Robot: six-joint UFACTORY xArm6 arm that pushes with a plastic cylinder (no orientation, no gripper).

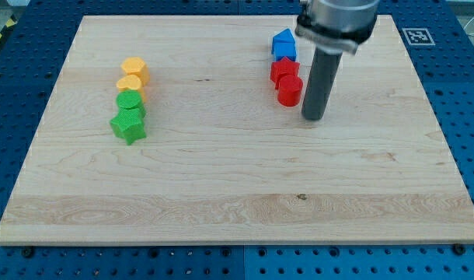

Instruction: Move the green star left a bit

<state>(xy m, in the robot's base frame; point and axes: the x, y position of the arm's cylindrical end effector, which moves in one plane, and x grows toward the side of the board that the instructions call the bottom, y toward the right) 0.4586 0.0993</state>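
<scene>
- Block count: 8 in view, all on the wooden board (237,187).
- Yellow: 2. A yellow hexagon-ish block (134,69) with a second yellow block (130,84) touching it at its 6 o'clock; shape of the second is unclear.
- Green: 2. A green round-ish block (130,102) touching the lower yellow at its 6 o'clock, and the green star (128,125) touching that at 6 o'clock.
- These four form one column on the view's left half, about 9 o'clock from board centre. Green star is the bottom of the column.
- Red: 2. A red star-like block (284,71) and a red cylinder (290,90) touching it at roughly 5 o'clock.
- Blue: 2. A blue cube touching the red star-like block at 12 o'clock, and a blue triangle touching the cube at 12 o'clock.
- These four form a column at about 1 o'clock from board centre.
- Containers: only the board itself; it carries all 8 blocks.
- My tip (314,118) is down at board level, just beside the red cylinder at its 4 o'clock, a narrow gap showing, not touching.
- Tip is well apart from the green star, off at the star's 3 o'clock across the board.
- No pincer on this rig: plain rod, nothing to open or close, holding nothing.
- Blue perforated table (462,85) surrounds the board; a marker tag (415,35) sits at the board's 1 o'clock corner.
</scene>
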